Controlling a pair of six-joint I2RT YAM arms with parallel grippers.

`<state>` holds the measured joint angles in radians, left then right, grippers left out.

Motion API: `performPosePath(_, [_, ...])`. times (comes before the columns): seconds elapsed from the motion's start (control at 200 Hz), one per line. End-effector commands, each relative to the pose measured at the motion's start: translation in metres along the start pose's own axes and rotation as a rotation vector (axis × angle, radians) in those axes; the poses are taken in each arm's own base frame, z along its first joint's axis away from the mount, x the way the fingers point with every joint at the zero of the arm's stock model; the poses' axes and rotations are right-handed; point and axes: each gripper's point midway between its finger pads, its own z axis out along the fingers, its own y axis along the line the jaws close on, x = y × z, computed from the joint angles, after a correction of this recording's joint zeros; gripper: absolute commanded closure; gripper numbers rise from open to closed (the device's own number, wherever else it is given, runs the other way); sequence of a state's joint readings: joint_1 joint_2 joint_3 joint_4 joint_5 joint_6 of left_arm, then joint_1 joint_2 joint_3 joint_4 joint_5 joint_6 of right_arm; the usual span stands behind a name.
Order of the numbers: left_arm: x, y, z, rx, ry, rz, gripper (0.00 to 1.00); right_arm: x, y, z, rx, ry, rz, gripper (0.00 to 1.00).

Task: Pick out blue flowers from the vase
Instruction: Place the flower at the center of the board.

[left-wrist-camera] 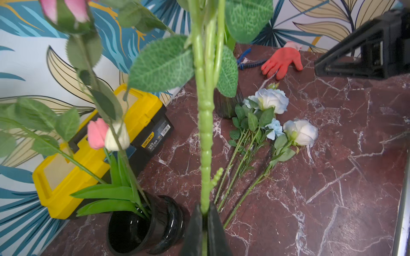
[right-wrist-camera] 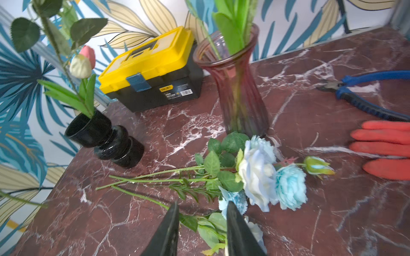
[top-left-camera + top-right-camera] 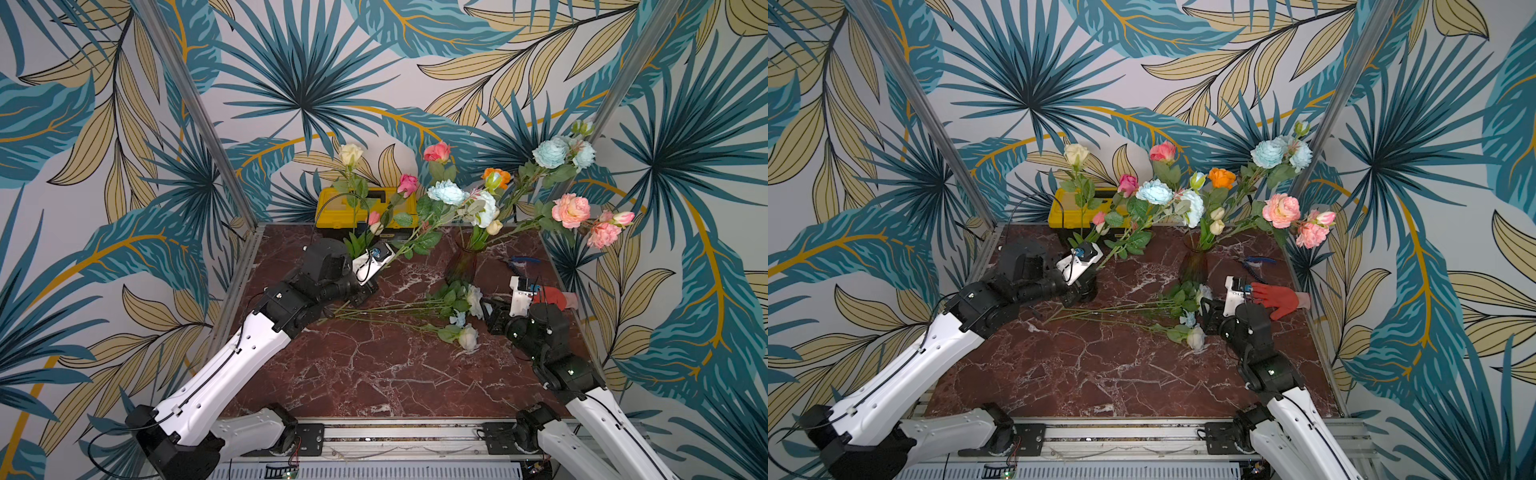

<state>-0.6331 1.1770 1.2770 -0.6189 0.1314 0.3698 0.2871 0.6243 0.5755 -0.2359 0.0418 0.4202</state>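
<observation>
Ruffled pale-aqua blue flowers (image 2: 259,175) lie on the bench (image 3: 374,374) beside the vase (image 2: 239,88). The left end effector (image 1: 205,212) pinches another's knobbly green stem (image 1: 205,133); the right end effector (image 2: 203,206) hovers, half parted, above their leaves (image 2: 229,180).

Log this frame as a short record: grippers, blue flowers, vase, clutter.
left gripper: shut on a blue flower stem, stem end out of the glass vase
right gripper: open, low over the laid blue flowers
laid blue flowers: flat on table, beside glass vase
glass vase: upright, holds a blue spray among other flowers
other: black vase, toolbox, pliers, glove
</observation>
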Motion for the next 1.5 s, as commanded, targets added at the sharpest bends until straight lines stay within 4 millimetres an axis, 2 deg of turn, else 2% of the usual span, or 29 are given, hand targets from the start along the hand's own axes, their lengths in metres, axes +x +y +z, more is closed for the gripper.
performPosePath(0.0, [0.015,-0.018,0.011,0.039,0.041,0.047,1.00,-0.008,-0.016,-0.001,0.056,-0.062,0.090,0.64])
performPosePath(0.13, [0.036,-0.043,0.032,0.103,0.108,0.094,1.00,-0.004,-0.032,0.008,0.101,-0.026,0.154,0.65])
performPosePath(0.155, [0.040,-0.046,0.036,0.108,0.124,0.106,1.00,0.005,-0.039,0.010,0.127,0.023,0.170,0.65])
performPosePath(0.27, [0.054,-0.060,0.054,0.142,0.182,0.157,1.00,0.009,-0.045,0.021,0.113,0.067,0.227,0.65])
performPosePath(0.295, [0.056,-0.062,0.057,0.149,0.190,0.164,1.00,0.000,-0.044,0.024,0.095,0.036,0.232,0.65])
performPosePath(0.481, [0.066,-0.080,0.083,0.213,0.244,0.229,1.00,-0.010,-0.051,0.033,0.066,0.029,0.269,0.65])
performPosePath(0.631, [0.079,-0.094,0.105,0.250,0.299,0.287,1.00,-0.019,-0.068,0.036,0.059,-0.009,0.327,0.65])
performPosePath(0.941, [0.100,-0.109,0.144,0.306,0.383,0.315,1.00,-0.059,-0.089,0.038,0.041,-0.088,0.358,0.65])
performPosePath(1.217, [0.122,-0.112,0.161,0.313,0.445,0.333,1.00,-0.101,-0.128,0.007,0.126,-0.209,0.385,0.65])
performPosePath(1.337, [0.127,-0.111,0.169,0.309,0.460,0.353,1.00,-0.107,-0.125,0.009,0.091,-0.205,0.379,0.65])
performPosePath(1.497, [0.126,-0.110,0.178,0.315,0.462,0.367,1.00,-0.106,-0.115,0.016,0.025,-0.142,0.352,0.65])
